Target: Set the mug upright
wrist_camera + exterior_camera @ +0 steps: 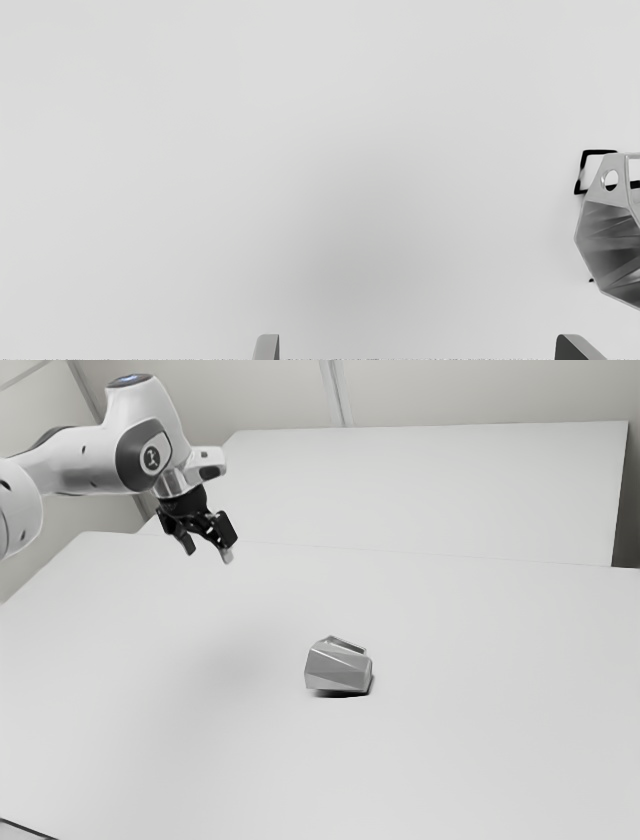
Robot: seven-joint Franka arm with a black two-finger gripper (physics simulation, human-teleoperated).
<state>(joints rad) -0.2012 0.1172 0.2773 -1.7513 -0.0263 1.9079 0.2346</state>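
Observation:
High over the table at the exterior view's upper left, my gripper hangs well apart from the mug. A faceted grey mug lies on its side near the middle of the table, its handle facing up. In the wrist view the mug is partly cut off by the picture's edge, and its hollow inside shows. My gripper is open there, the two fingertips wide apart with nothing between them.
The white table spreads widely around the mug. Behind it stands another white surface, with pale walls beyond. A dark thin edge crosses the exterior view's lower left corner.

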